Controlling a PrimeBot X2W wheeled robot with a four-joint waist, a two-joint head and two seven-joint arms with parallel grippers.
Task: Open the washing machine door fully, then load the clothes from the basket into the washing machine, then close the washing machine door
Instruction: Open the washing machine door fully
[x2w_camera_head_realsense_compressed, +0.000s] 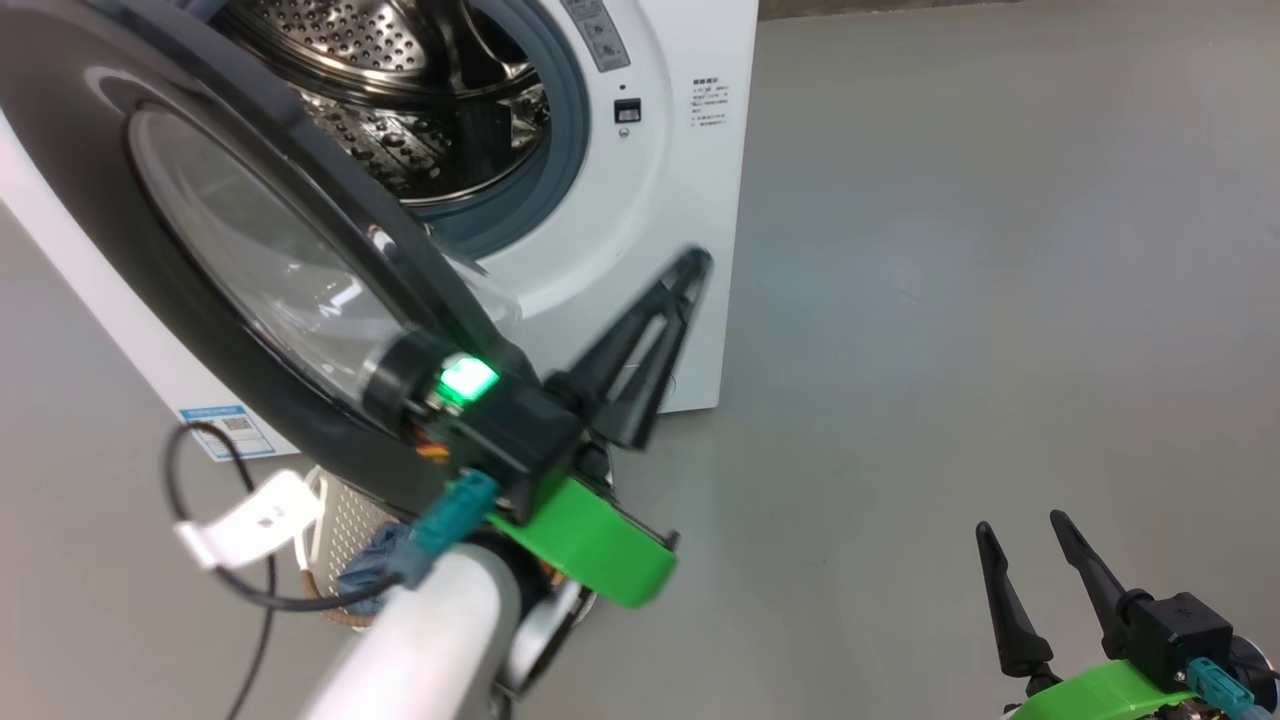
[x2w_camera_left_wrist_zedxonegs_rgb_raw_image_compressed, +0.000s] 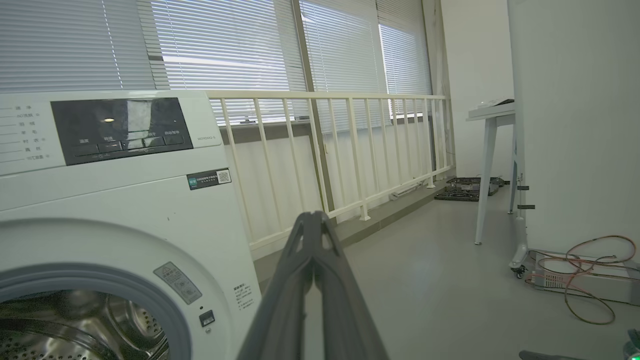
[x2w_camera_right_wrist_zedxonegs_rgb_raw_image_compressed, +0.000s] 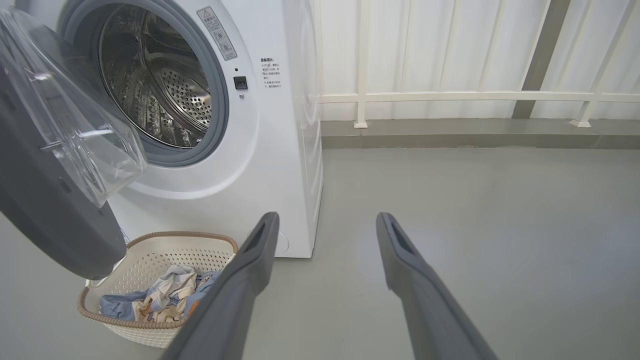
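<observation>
At five o'clock the right gripper (x2w_camera_head_realsense_compressed: 1022, 526) has fingers spread, empty; the left gripper (x2w_camera_head_realsense_compressed: 696, 266), centre, has them closed on nothing. The door (x2w_camera_head_realsense_compressed: 240, 250) looks open, but the clothes (x2w_camera_right_wrist_zedxonegs_rgb_raw_image_compressed: 160, 295) lie in the basket (x2w_camera_right_wrist_zedxonegs_rgb_raw_image_compressed: 150, 260) at seven o'clock. The machine (x2w_camera_head_realsense_compressed: 690, 180) is unloaded, so loading and closing remain.

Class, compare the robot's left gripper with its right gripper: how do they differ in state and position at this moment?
The left gripper is shut, its fingers pressed together; the right gripper is open, its fingers apart. The left gripper is up in front of the washing machine, beside the open washing machine door; the right gripper sits low over the floor, off to the machine's side. Both have long dark fingers and hold nothing.
</observation>
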